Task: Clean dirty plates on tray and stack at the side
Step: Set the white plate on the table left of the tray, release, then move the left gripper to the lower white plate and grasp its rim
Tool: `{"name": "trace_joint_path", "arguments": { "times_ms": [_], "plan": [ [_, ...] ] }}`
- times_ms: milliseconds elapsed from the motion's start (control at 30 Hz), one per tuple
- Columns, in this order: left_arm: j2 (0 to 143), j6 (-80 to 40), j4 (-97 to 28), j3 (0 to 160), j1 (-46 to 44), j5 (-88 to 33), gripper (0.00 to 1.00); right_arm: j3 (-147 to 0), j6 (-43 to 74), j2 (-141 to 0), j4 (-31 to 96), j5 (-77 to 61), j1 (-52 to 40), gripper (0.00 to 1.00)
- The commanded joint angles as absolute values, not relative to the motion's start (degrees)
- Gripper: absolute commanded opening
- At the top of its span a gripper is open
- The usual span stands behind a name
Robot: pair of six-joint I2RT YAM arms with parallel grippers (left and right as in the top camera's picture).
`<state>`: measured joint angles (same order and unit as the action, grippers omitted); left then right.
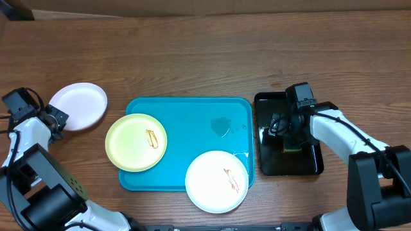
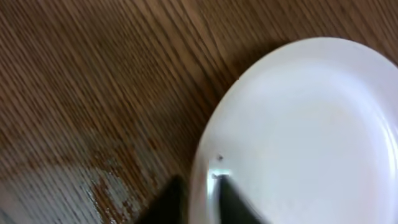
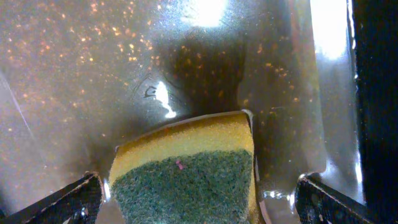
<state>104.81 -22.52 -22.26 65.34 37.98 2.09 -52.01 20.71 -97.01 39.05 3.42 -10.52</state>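
A white plate (image 1: 78, 106) lies on the table left of the turquoise tray (image 1: 186, 115). My left gripper (image 1: 55, 120) is at its left rim. In the left wrist view its fingers (image 2: 202, 200) are opening around the rim of this plate (image 2: 305, 130), one finger inside and one outside. A yellow-green plate (image 1: 131, 144) with an orange smear lies on the tray's left side. A second white plate (image 1: 212, 183) with a smear overhangs the tray's front right corner. My right gripper (image 1: 289, 138) is open.
A glossy black tray (image 1: 308, 168) stands right of the turquoise tray. A yellow and green sponge (image 3: 186, 168) lies in it (image 3: 93, 62), between my right gripper's spread fingers (image 3: 199, 205) and untouched by them. A wet patch (image 1: 221, 125) shows on the turquoise tray.
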Motion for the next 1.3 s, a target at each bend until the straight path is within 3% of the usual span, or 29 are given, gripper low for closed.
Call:
{"name": "trace_joint_path", "arguments": {
  "times_ms": [0, 33, 67, 200, 433, 667, 733, 800, 867, 933, 1067, 1267],
  "plan": [
    [104.84, -21.89, -22.92, 66.11, 37.95, -2.48, 0.72, -50.96, 20.86, -97.14, 39.22, 2.5, -10.33, 1.0],
    [104.49, -21.17, -23.55, 66.46, 37.95, -5.61, 0.82, -50.96, 20.86, -97.14, 39.22, 2.5, -10.33, 1.0],
    [103.35, -20.75, -25.61, 67.79, 37.87, -12.4, 1.0, -50.96, 20.86, -97.14, 39.22, 2.5, -10.33, 1.0],
    [98.21, -20.78, -34.24, 72.88, 37.71, -20.84, 1.0, -50.96, 20.86, -97.14, 39.22, 2.5, -10.33, 1.0],
    [82.94, -18.31, -49.52, 74.24, 32.75, -24.12, 1.0, -50.96, 20.86, -97.14, 39.22, 2.5, -10.33, 1.0],
    [74.37, -9.52, -67.9, 73.93, 15.05, -20.05, 0.93, -50.96, 20.86, -97.14, 39.2, 2.5, -10.33, 1.0],
    [74.76, -8.97, -71.26, 73.32, 8.95, -15.88, 0.82, -50.96, 20.86, -97.14, 39.22, 2.5, -10.33, 1.0],
    [75.42, -8.99, -72.73, 71.85, 4.08, -13.96, 0.69, -50.96, 20.86, -97.14, 39.22, 2.5, -10.33, 1.0],
    [76.2, -9.87, -73.01, 69.52, -0.4, -14.09, 0.64, -50.96, 20.86, -97.14, 39.22, 2.5, -10.33, 1.0],
    [77.43, -12.12, -72.55, 66.08, -5.48, -14.22, 0.72, -50.96, 20.86, -97.14, 39.22, 2.5, -10.33, 1.0],
    [79.2, -17.32, -68.82, 59.66, -12.47, -14.17, 0.77, -50.96, 20.86, -97.14, 39.22, 2.5, -10.33, 1.0],
    [80.51, -25.91, -60.58, 50.96, -19.44, -14.57, 0.75, -50.96, 20.86, -97.14, 39.22, 2.5, -10.33, 1.0]
  ]
}}
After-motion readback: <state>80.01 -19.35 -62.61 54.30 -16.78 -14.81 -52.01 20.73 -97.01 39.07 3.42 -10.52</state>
